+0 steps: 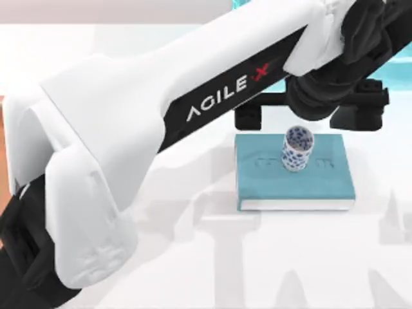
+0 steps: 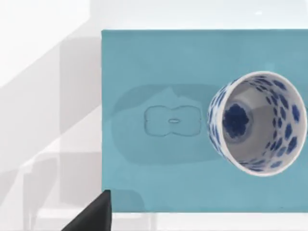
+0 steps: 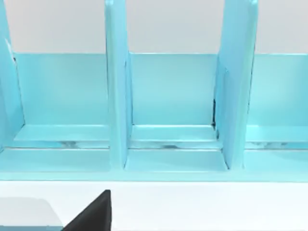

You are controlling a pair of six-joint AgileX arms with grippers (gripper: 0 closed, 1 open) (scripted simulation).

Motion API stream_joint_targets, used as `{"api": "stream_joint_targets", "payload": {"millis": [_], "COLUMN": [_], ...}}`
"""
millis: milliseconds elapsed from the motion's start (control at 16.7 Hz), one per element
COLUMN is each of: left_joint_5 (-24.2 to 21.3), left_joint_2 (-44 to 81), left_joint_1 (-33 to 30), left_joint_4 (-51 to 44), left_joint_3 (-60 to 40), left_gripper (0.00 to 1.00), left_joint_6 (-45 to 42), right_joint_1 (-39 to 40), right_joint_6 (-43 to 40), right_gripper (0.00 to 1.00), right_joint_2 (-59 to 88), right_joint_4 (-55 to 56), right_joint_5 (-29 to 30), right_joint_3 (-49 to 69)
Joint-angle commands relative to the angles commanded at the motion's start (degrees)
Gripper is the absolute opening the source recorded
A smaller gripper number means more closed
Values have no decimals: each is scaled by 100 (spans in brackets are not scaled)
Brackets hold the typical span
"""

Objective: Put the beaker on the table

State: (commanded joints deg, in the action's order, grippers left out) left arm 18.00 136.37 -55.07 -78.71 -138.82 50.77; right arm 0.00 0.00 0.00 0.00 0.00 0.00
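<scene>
The one readable mark is the brand "AGILE X", white letters with a red X, printed on the black strip along the left arm (image 1: 225,90); the teal book's (image 1: 322,187) embossed cover motif cannot be read.

Left arm (image 1: 129,148) blocks much of counter (image 1: 290,257) in top view; its claw (image 1: 309,112) lies under wrist housing, finger spacing unreadable. Book (image 2: 168,168) cut by left wrist view's edge. Divider rack (image 3: 168,110) cut on both sides in right wrist view. Orange strip (image 1: 2,148) at top view's left edge: unidentifiable.
</scene>
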Motion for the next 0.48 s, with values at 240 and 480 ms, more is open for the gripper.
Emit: {"api": "stream_joint_targets", "payload": {"millis": [240, 480], "left_joint_5": [-33, -74], "left_joint_2": [117, 293], "left_joint_1": [128, 285], "left_joint_4": [690, 1578], "left_joint_3": [522, 1174], "left_gripper": [100, 100], "left_joint_6": [-132, -294], "right_joint_1": [0, 0], "right_joint_6": [0, 0], "right_gripper": [100, 100], "right_joint_2": [0, 0], "right_joint_4": [0, 0], "right_joint_5": [0, 0], "right_joint_3": [0, 0]}}
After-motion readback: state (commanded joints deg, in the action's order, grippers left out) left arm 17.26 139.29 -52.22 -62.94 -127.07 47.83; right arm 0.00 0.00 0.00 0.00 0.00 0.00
